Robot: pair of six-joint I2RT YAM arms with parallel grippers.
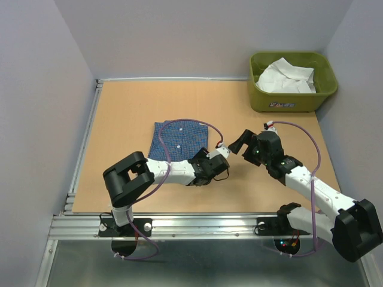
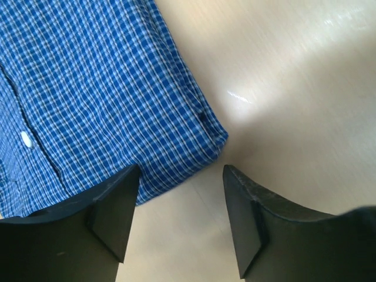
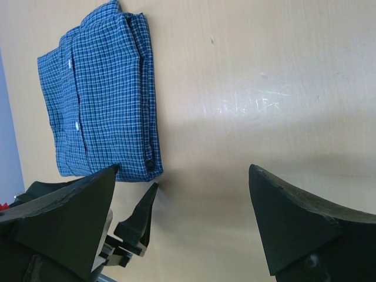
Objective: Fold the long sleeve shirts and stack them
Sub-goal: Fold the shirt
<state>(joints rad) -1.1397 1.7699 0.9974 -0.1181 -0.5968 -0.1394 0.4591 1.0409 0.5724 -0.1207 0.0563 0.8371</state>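
The blue checked shirt (image 1: 178,137) lies folded flat on the table; it also shows in the left wrist view (image 2: 100,88) and the right wrist view (image 3: 100,100). My left gripper (image 1: 219,153) (image 2: 179,176) is open and empty, low over the table just off the shirt's near right corner. My right gripper (image 1: 239,142) (image 3: 183,176) is open and empty, a little right of that corner, above bare table. The white shirt (image 1: 286,78) lies crumpled in the olive-green tub (image 1: 293,106).
The tub stands at the table's back right corner, against the walls. The wooden table (image 1: 119,113) is walled on the left, back and right. One left gripper finger (image 3: 141,217) shows in the right wrist view, close to my right gripper.
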